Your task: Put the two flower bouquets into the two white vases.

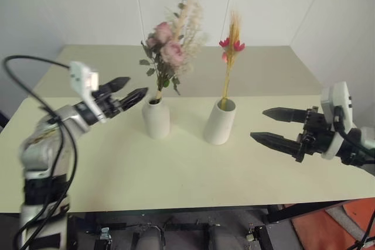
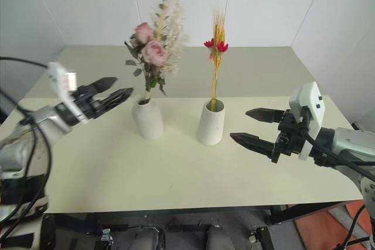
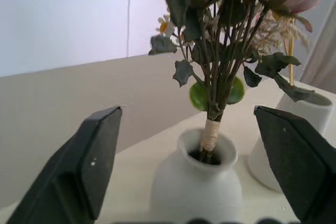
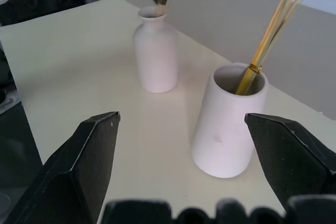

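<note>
The bushy bouquet [image 1: 170,48] of pink roses stands upright with its stems in the bottle-shaped white vase [image 1: 156,118]. To its right, the slim bouquet [image 1: 231,51] of yellow stalks and red blooms leans in the wide-mouthed white vase [image 1: 220,122]. My left gripper [image 1: 137,85] hangs open just left of the rose bouquet's stems, above the bottle vase's shoulder, holding nothing. In the left wrist view its fingers [image 3: 94,156] flank that vase [image 3: 197,182] from a short way off. My right gripper [image 1: 258,123] is open and empty to the right of the cylinder vase [image 4: 228,124], pointing at it.
Both vases stand mid-way on a pale yellow table [image 1: 176,174]. A second surface of a darker, greyish colour [image 1: 263,68] lies behind it against white walls. The table's front edge [image 1: 176,208] runs close to me, with dark equipment below it.
</note>
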Robot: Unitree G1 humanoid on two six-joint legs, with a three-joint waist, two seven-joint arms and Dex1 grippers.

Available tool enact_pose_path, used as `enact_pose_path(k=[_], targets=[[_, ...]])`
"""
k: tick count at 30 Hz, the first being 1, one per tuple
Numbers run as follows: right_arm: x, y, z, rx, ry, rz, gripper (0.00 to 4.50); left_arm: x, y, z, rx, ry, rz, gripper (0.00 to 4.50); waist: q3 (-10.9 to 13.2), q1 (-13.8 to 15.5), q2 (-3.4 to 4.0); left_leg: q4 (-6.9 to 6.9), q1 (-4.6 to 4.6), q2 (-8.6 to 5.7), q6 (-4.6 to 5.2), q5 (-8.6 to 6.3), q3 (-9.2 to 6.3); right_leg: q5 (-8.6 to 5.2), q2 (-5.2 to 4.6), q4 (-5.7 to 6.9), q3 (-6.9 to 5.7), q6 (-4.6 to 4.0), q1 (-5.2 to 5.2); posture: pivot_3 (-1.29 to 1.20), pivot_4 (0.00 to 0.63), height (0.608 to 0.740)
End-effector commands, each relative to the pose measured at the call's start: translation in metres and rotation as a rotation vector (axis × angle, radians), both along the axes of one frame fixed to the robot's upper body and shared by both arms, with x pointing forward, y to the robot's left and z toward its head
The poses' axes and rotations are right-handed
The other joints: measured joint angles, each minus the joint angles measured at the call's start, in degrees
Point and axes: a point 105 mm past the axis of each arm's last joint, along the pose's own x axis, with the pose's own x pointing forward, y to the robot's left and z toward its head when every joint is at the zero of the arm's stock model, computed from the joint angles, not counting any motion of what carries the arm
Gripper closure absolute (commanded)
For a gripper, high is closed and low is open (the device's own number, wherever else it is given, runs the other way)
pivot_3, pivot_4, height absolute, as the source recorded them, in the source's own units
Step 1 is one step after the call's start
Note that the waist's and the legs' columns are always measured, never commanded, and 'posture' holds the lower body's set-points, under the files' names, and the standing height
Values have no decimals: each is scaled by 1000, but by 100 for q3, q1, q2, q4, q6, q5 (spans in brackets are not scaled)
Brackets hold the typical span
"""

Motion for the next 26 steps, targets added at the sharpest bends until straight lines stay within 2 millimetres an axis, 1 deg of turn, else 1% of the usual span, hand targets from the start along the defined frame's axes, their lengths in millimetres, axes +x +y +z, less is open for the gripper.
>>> enact_pose_path(k=[1,2,4,6,10,14,22,26], targets=[[-2,-3,14,-12,-76,-2,0,-27,1,20,34,-72,-57,51,0,52,0,1,5,0,0,0,1,-2,-1,1,0,4,3,0,150,740],[-2,-3,14,-16,-72,-2,0,-34,4,18,66,-74,-62,51,0,72,0,1,11,0,0,0,1,-6,-3,0,-5,9,13,0,150,740],[-1,-5,13,-22,-64,4,0,-46,7,13,122,-65,-82,51,0,77,0,1,20,0,-1,0,5,-26,-8,-4,-8,-19,20,0,150,740],[-2,-7,12,-29,-56,8,0,-58,9,10,177,-51,-123,51,0,70,0,1,20,0,-1,0,9,-29,-11,-5,-6,-24,19,0,150,740],[-1,-14,11,-42,-41,1,0,-68,12,10,239,-32,-177,51,0,77,0,-2,20,3,-1,0,9,-31,-9,-4,-7,-27,16,0,150,740],[0,-23,10,-57,-29,-26,0,-73,12,11,291,-33,-214,51,-1,74,0,-2,20,3,-2,-1,12,-31,-11,-8,-5,-28,16,0,150,740],[1,-39,11,-76,-17,-88,0,-76,6,14,305,-36,-250,51,0,56,0,-5,19,4,-2,-1,13,-32,-10,-8,-4,-28,13,0,150,740],[1,-49,13,-85,-14,-117,0,-77,2,19,311,-44,-262,51,0,54,0,-6,20,5,-2,-1,14,-33,-10,-8,-4,-28,12,0,150,740]])
